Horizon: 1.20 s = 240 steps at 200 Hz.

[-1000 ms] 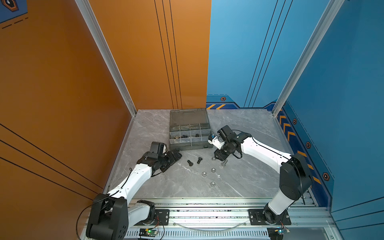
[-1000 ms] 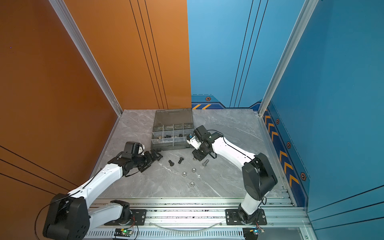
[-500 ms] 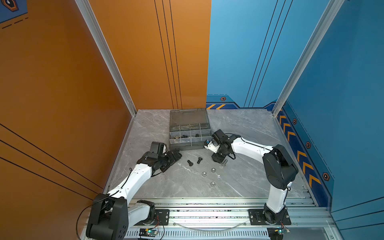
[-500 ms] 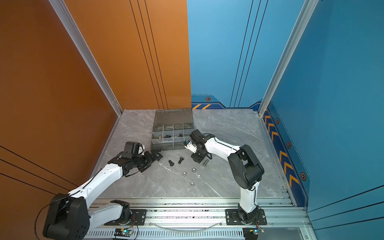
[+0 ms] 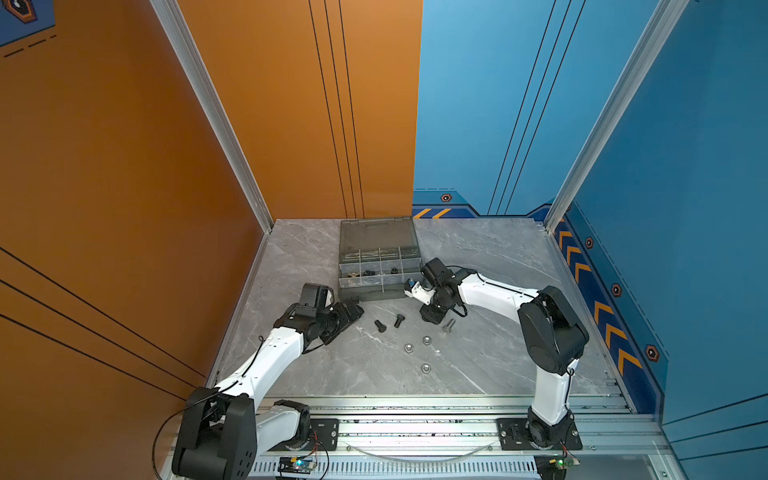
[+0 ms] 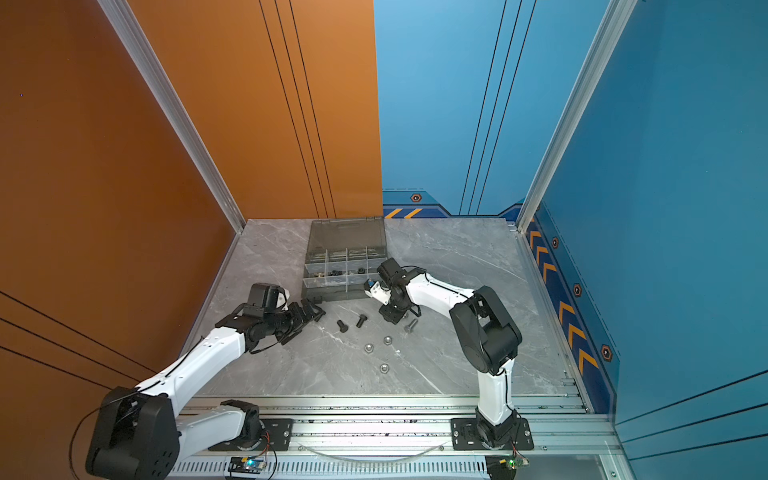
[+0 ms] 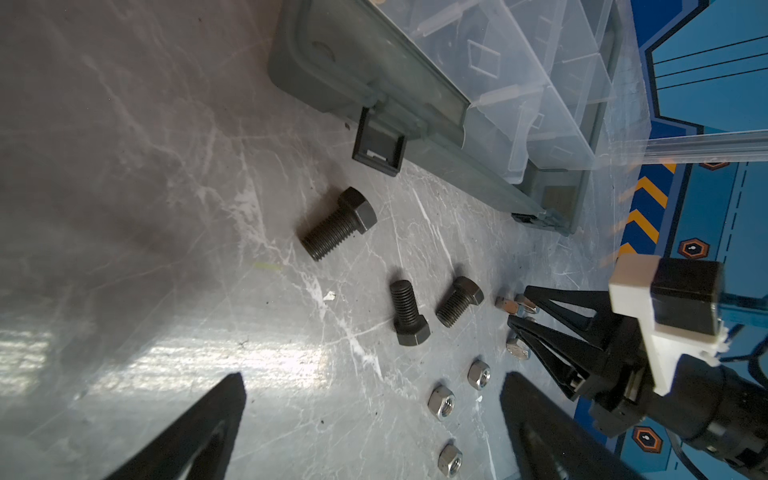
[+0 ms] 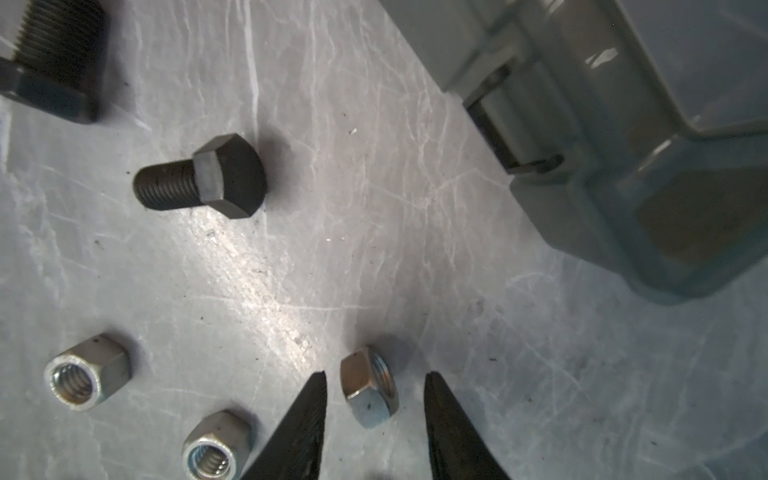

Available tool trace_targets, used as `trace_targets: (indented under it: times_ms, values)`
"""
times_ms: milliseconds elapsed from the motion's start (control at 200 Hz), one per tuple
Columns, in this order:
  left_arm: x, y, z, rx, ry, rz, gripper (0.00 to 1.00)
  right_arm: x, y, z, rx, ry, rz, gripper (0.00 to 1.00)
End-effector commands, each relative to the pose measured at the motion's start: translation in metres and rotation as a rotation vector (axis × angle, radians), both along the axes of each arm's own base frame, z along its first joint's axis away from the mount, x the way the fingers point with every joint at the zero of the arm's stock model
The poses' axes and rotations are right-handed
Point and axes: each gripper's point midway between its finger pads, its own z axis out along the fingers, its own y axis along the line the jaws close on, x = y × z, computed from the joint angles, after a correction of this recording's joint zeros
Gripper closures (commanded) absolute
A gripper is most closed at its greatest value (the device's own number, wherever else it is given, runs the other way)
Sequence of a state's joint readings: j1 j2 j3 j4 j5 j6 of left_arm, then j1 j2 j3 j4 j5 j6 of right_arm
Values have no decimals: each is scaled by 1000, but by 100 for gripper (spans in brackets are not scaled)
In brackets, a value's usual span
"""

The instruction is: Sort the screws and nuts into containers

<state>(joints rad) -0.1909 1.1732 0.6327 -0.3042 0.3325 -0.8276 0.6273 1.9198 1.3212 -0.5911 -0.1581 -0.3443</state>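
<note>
Right gripper down at the table, jaws apart around a silver nut (small gap each side), near the organiser case. Left gripper spread wide, facing black screws.

Robot lab test cell: orange panels left, blue panels right, aluminium corner posts, marble-look desk, two arms bolted to a near extrusion rail.

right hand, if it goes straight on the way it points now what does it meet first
The silver hex nut, lying between the open fingers of the right hand; probably the tabletop right after, though depth is unclear.
</note>
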Motion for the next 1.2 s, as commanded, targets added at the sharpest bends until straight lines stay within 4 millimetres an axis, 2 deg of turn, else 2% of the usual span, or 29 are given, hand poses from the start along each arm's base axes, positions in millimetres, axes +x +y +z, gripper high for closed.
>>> trace_targets:
  times_ms: [0, 190, 476, 601, 756, 921, 1076, 1196]
  values:
    - [4, 0, 4, 16, -20, -7, 2, -1, 9, -3, 18, 18, 29, 61]
    - [4, 1, 4, 17, -20, -5, 2, -4, 9, -9, 14, 37, 24, 65]
    - [4, 2, 3, 16, -19, -2, 2, -8, 7, -9, 17, 57, 13, 86]
    - [3, 3, 3, 17, -17, 0, 2, -8, 9, 0, 56, 70, 3, 95]
    - [2, 2, 3, 16, -17, -1, 2, -5, 15, 20, 134, 75, -14, 100]
    - [4, 0, 4, -3, -26, -4, 2, 5, 28, 64, 276, 43, -14, 100]
    - [6, -5, 6, -48, -43, -6, 2, 35, 37, 109, 381, -53, -37, 100]
    - [6, -5, 7, -51, -45, -4, 2, 66, 41, 127, 420, -133, -81, 100]
